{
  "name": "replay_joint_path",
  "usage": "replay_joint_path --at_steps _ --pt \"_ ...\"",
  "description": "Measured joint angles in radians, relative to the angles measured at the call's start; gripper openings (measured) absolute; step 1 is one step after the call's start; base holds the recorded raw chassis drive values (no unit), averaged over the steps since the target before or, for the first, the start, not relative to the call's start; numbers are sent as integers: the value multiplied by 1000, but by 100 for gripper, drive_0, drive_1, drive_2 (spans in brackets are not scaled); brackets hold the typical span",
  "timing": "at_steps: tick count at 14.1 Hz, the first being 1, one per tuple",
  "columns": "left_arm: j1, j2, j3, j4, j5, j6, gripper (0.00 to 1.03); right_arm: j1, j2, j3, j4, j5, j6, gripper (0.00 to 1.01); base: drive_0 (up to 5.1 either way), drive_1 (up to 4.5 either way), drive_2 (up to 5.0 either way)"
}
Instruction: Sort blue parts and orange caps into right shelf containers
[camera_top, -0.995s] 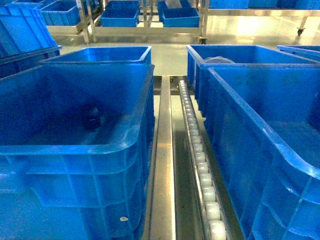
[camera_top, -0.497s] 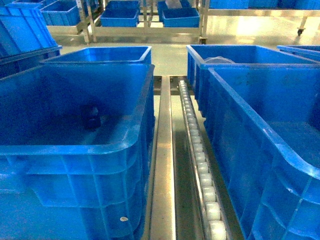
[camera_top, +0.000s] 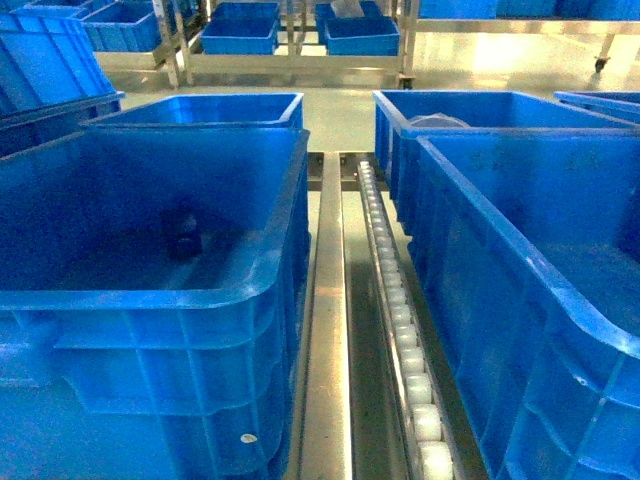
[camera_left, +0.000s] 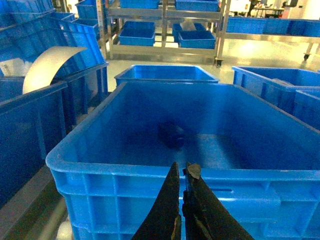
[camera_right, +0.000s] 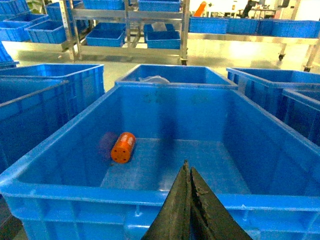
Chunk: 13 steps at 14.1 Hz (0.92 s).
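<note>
The left gripper (camera_left: 182, 172), jaws pressed together and empty, hangs at the near rim of the left container (camera_left: 150, 172), where a dark blue part (camera_left: 171, 135) lies ahead on the floor. The right gripper (camera_right: 187, 172), likewise closed and empty, faces the right container (camera_right: 75, 187); its orange cap (camera_right: 123, 147) lies ahead and to the left, long axis pointing away.

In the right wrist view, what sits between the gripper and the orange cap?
Only the near rim of the blue crate and bare crate floor lie between the right gripper, jaws together, and the orange cap.
</note>
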Motion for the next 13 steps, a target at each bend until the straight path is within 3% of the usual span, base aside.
replay_joint_path --at_steps 3,7,8,10,13 --pt "0 0 0 2 0 0 2 0 0 0 -5 0 0 1 0 0 0" --pt "0 0 0 2 0 0 52 0 0 0 -5 0 0 51 0 0 0" --pt "0 0 0 2 0 0 77 0 0 0 -5 0 0 77 0 0 0" --pt "0 0 0 2 0 2 100 0 0 0 -5 0 2 100 0 0 0" --pt "0 0 0 2 0 1 98 0 0 0 -5 0 2 98 0 0 0"
